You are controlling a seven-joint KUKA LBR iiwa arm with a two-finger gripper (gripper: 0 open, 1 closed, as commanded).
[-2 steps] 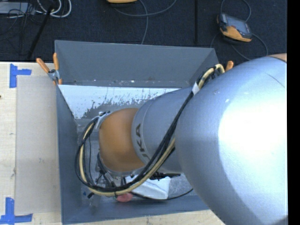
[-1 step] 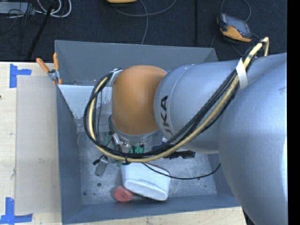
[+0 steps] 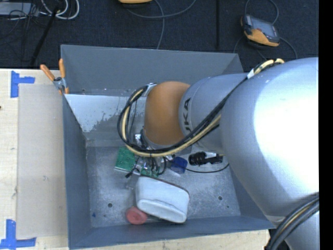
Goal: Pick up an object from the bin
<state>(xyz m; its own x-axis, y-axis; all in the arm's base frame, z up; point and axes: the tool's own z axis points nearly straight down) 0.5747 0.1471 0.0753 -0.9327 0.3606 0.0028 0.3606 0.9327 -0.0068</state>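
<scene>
The fingers point(image 3: 147, 166) stand low over the middle of the bin point(image 3: 151, 69), under the orange wrist cover point(image 3: 165, 112). Whether they are apart, together or clamped on anything cannot be told from here, so nothing can be confirmed as held.

Nearest things:
- A green flat board point(image 3: 124, 160) lies just beside the fingers on the left, on the bin floor.
- A white padded case point(image 3: 162, 201) lies just beside them toward the near wall.

Either may be the thing to pick.

Likely faults, by judgement:
- The green board looks thin and rigid and lies almost flat. It offers little edge, so it may slide away or the fingers may scrape the metal floor.
- The white case is bulky, rounded and smooth, so it may squeeze out of a narrow grip.
- A black part point(image 3: 204, 159) to the right trails a thin cord, with a small blue piece point(image 3: 178, 164) next to it. The cord may snag and be dragged up.
- A pink round thing point(image 3: 137, 216) touches the case's near corner and would probably roll if the case shifts.
- The yellow and black wrist cables point(image 3: 126, 125) loop low and could catch on things.

The bin floor is grey metal, scuffed and speckled.
</scene>
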